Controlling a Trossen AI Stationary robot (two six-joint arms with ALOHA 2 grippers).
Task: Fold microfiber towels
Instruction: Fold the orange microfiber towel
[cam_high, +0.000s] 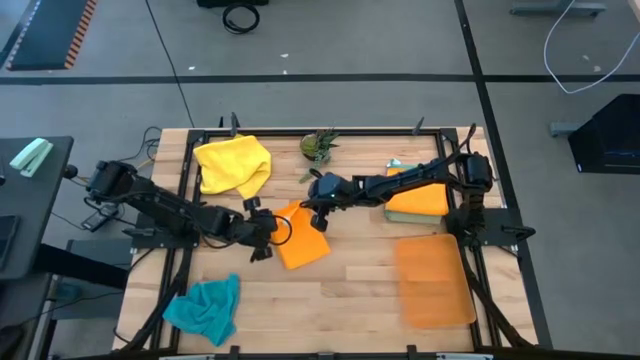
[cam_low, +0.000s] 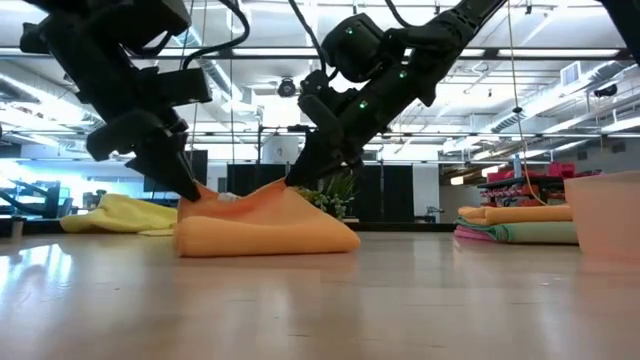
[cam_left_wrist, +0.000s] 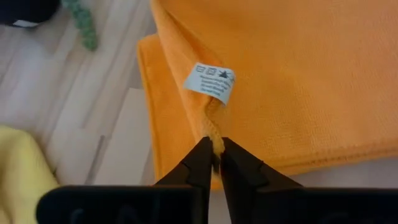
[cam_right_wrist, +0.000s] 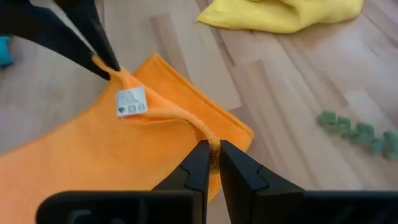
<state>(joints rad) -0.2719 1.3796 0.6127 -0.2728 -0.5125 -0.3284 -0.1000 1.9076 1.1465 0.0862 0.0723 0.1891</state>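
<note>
The towel at mid-table is plain orange with a white tag printed in dark marks. Behind it lies a yellow towel; a teal towel sits at the near edge. The bin is translucent orange, the plant green. The folded stack looks orange, pink and pale green, I think.

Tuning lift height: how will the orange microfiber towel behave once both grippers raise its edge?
Probably floppy: the orange microfiber towel sags between the left gripper and right gripper. Likely light, since thin pinches at its hem tent it up. Its folded layers may slide apart when raised.
</note>
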